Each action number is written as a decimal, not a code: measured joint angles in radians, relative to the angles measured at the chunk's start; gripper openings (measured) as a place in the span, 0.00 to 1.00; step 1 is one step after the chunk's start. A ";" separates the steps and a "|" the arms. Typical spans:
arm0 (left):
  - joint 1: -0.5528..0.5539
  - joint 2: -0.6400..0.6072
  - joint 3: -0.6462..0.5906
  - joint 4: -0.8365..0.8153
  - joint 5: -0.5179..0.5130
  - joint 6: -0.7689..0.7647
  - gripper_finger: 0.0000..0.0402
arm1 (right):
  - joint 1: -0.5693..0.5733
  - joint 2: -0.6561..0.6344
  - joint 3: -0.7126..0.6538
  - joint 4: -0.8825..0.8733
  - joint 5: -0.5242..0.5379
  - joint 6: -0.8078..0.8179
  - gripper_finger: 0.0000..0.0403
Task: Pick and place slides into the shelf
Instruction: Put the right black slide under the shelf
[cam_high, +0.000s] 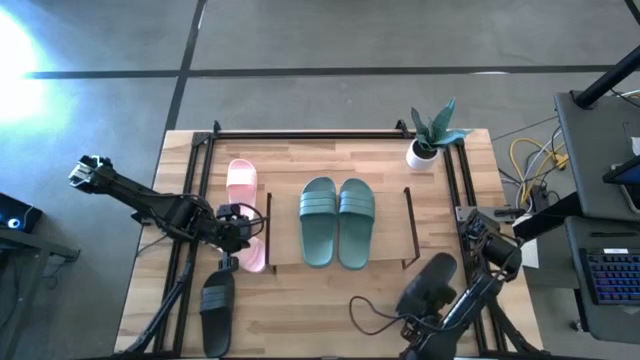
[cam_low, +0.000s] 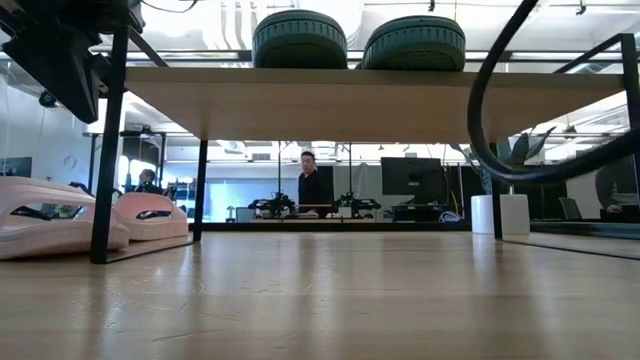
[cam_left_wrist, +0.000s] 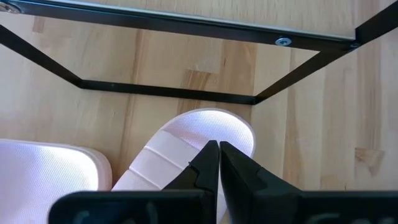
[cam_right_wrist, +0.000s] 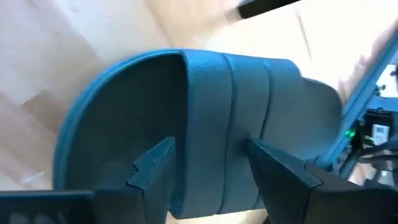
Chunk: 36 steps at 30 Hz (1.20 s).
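Two teal slides (cam_high: 337, 222) lie side by side on the shelf's board (cam_high: 290, 262), and their heels show above it in the low view (cam_low: 300, 40). One pink slide (cam_high: 241, 185) lies on the table left of the shelf. The other pink slide (cam_left_wrist: 186, 140) lies under my left gripper (cam_left_wrist: 218, 148), which is shut and hovers above it (cam_high: 243, 238). A black slide (cam_high: 217, 305) rests near the near edge; the second black one is at my right gripper. My right gripper (cam_right_wrist: 208, 158) is open; a black slide (cam_right_wrist: 205, 112) fills its view. From above, that arm (cam_high: 432, 285) stands at the near right.
A potted plant in a white pot (cam_high: 425, 150) stands at the far right corner of the table. A black cable (cam_high: 370, 315) loops on the wood near my right arm. A black metal frame (cam_high: 300, 133) runs along the table's far edge and sides. People stand in the room beyond.
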 joint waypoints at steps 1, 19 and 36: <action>0.000 0.000 0.000 0.000 0.000 0.000 0.00 | -0.005 0.000 0.000 -0.017 0.001 0.009 0.46; 0.000 0.000 0.003 0.027 0.000 -0.002 0.00 | -0.052 -0.013 0.272 0.024 0.035 0.273 0.02; 0.000 0.002 0.003 0.079 0.001 -0.006 0.00 | -0.065 -0.035 0.475 0.485 0.743 0.586 0.02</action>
